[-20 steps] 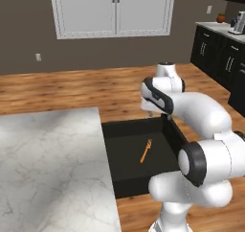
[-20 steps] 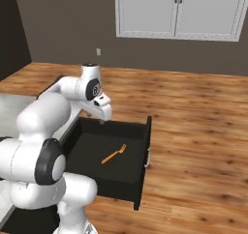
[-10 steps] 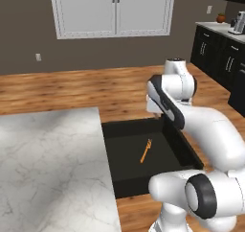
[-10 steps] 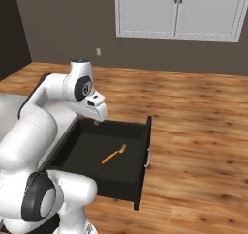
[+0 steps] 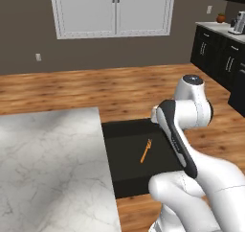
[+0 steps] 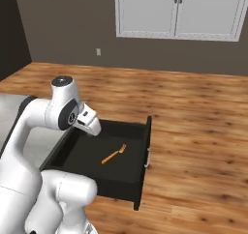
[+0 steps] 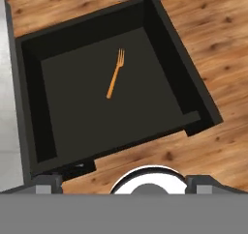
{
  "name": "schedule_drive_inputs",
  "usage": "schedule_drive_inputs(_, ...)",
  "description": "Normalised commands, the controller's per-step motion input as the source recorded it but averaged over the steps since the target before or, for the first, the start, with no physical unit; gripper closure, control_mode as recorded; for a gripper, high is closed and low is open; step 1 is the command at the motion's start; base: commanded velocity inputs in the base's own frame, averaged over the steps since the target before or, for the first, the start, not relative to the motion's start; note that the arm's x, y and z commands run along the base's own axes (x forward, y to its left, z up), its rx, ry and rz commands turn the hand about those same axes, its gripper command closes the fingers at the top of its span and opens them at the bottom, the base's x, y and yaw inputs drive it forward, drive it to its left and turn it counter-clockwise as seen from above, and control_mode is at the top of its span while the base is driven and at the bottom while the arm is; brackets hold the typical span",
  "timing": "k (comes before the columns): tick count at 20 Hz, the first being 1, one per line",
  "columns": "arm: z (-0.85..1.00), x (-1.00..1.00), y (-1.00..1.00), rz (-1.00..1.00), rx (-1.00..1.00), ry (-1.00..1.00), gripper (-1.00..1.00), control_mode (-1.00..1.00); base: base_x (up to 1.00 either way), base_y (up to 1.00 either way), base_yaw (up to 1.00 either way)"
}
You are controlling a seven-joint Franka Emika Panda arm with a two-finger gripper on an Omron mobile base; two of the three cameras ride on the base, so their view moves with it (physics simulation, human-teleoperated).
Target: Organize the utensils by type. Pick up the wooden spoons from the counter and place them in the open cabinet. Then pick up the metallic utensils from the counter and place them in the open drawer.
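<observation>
The gripper (image 6: 92,127) hangs high above the near part of the open drawer (image 6: 145,146), with its jaws spread as wide as they go and nothing between them. It touches nothing. In the hand view the camera looks straight down into the drawer, and the two dark fingertips (image 7: 47,182) barely rise at the lower corners, well apart from each other.

The open drawer (image 5: 125,178) is pulled out from under the white marble counter (image 5: 48,168) and juts over the wooden floor (image 6: 193,112). Its flat black inside (image 7: 72,117) holds one thing: a slim bright orange fork (image 7: 115,74). The fork (image 5: 146,150) lies flat near the middle of the drawer floor, apart from every wall, its tines pointing toward the drawer's far wall and its handle toward the near one as the hand view has it. In the right base view the fork (image 6: 114,154) lies at a slant, tines toward the drawer front. The part of the counter that shows in the left base view carries nothing that I can make out.

Against the pictures from a second ago, the arm has swung: its upper joint has dropped and shifted, and the hand has moved slightly further in over the drawer at about the same height. The jaws were just as wide then. The fork lies where it lay, and the drawer is out as far as before.
</observation>
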Motion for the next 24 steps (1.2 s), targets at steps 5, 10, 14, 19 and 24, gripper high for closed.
schedule_drive_inputs(5, 0.0, -0.02, 0.0, 0.01, 0.0, 0.0, -1.0, -1.0, 0.0, 0.0, 0.0)
schedule_drive_inputs(10, 0.0, -0.06, 0.0, 0.0, 0.0, 0.0, -1.0, -1.0, 0.0, 0.0, 0.0)
schedule_drive_inputs(14, 0.0, -0.11, 0.0, 0.0, 0.0, -0.02, -1.0, 1.0, -0.46, -0.18, -0.09)
schedule_drive_inputs(19, 0.0, 0.0, 0.0, 0.0, 0.0, 0.0, -1.0, 1.0, -0.67, -0.44, -0.07)
schedule_drive_inputs(24, 0.0, 0.0, 0.0, 0.0, 0.0, 0.0, -1.0, 1.0, -0.53, -0.46, 0.09)
